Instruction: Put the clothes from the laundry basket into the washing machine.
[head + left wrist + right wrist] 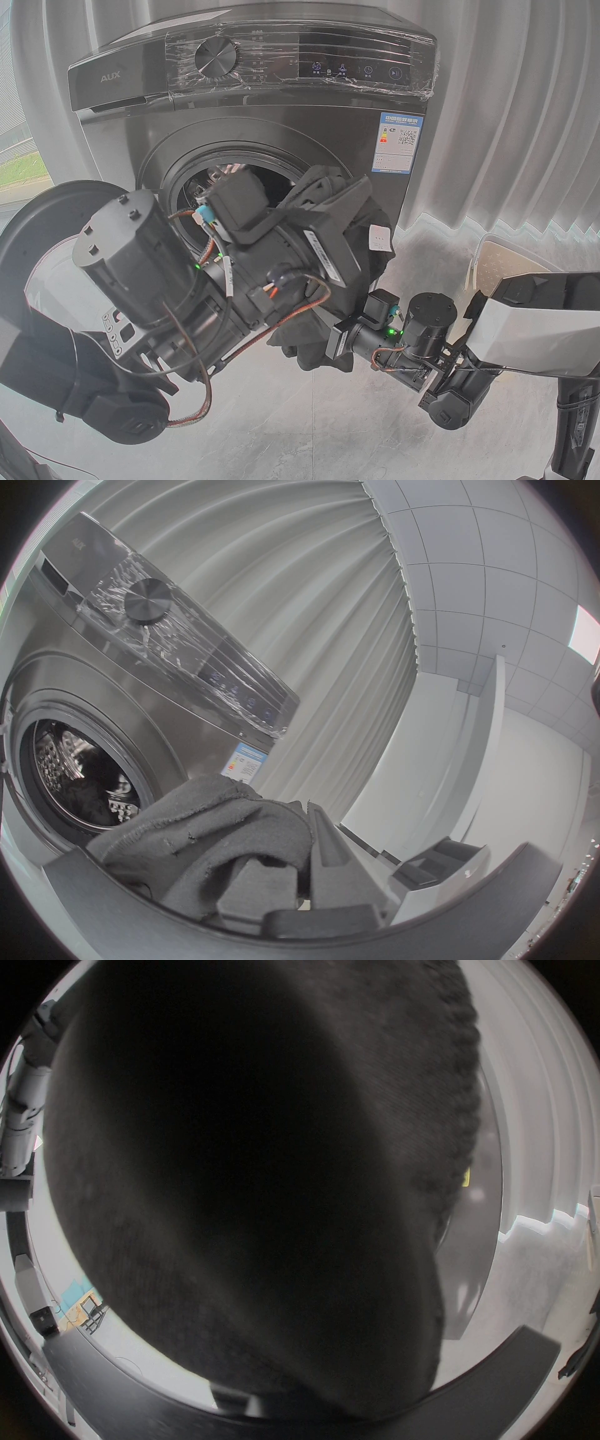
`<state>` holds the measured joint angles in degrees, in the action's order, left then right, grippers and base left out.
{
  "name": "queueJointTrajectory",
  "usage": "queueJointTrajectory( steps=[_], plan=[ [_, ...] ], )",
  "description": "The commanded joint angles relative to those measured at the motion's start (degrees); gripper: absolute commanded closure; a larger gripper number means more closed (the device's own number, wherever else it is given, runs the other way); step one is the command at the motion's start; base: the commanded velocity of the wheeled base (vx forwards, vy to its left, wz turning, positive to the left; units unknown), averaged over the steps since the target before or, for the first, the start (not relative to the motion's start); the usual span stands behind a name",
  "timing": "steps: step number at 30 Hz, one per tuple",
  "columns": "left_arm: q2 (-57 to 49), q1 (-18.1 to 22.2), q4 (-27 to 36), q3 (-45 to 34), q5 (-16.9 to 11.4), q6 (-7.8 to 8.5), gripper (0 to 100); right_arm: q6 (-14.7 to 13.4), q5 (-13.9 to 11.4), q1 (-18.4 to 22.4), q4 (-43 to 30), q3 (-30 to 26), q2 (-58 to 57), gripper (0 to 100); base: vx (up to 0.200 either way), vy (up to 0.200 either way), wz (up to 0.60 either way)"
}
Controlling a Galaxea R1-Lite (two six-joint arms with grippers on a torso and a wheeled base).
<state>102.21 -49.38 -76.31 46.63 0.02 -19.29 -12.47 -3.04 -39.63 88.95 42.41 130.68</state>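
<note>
You are facing a grey front-loading washing machine that stands on a mottled grey floor. Pleated white curtains hang behind it. Its round dark door is swung open on your left, and the perforated steel drum already has something dark lying inside. A pale plastic laundry basket sits on the floor to your right, near the curtain.

Your left gripper is up in front of the drum opening, its fingers drawn close together and pinching a dark charcoal knitted garment. The cloth bulges over one finger and fills the gap between the two. Your right gripper is lower, pushed into the bottom of the same garment. The fabric drapes right over the right wrist view, so I cannot tell whether that gripper is clasping it.

The garment is bunched, not spread. Its long axis runs roughly top to bottom — upper end at the rim of the opening, lower end hanging free above the floor, outside the drum.
</note>
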Motion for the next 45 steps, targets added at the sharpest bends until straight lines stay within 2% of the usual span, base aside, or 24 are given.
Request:
queueJointTrajectory(
  steps=[1,8,14,15,19,23,25,33,34,39,45],
  plan=[
    [1.2,4.7,0.2,1.1,-0.2,0.04,100,0.0,-0.1,-1.5,0.4,-6.3,-4.9,100,0.0,0.0,0.0],
    [4.6,9.7,-0.3,1.4,-0.6,0.04,100,0.1,-0.4,-5.5,0.2,-18.4,-13.8,100,0.0,0.0,0.0],
    [8.1,10.6,-1.4,1.4,-0.6,0.04,100,0.1,-1.9,-7.6,0.1,-21.8,-17.9,100,0.0,0.0,0.0],
    [9.6,10.7,-2.0,1.4,-0.3,0.04,100,0.2,-2.9,-7.8,0.1,-22.7,-19.2,100,0.0,0.0,0.0],
    [13.1,10.8,-3.4,1.6,0.0,0.13,100,0.3,-5.1,-7.9,0.2,-24.1,-21.3,100,0.0,0.0,0.0],
    [16.1,10.9,-5.5,1.4,0.1,0.39,100,0.5,-5.1,-7.2,0.2,-24.3,-22.0,100,0.0,0.0,0.0],
    [16.9,10.7,-7.0,0.7,0.1,0.39,100,1.7,-5.1,-6.4,0.3,-23.8,-22.1,100,0.0,0.0,0.0],
    [17.1,10.6,-8.9,-2.4,-0.6,0.39,100,1.8,-5.1,-5.1,0.3,-22.9,-22.8,100,0.0,0.0,0.0],
    [17.1,10.6,-9.0,-2.6,-0.6,0.39,0,1.8,-5.1,-5.1,0.3,-22.9,-22.8,100,0.0,0.0,0.0],
    [16.9,10.6,-10.4,-4.3,-0.4,0.3,0,1.8,-5.1,-4.8,0.3,-22.5,-23.1,100,0.0,0.0,0.0],
    [16.0,11.2,-12.5,-10.7,-0.6,0.3,0,1.8,-5.1,-3.1,0.3,-20.8,-23.8,100,0.0,0.0,0.0]
  ],
)
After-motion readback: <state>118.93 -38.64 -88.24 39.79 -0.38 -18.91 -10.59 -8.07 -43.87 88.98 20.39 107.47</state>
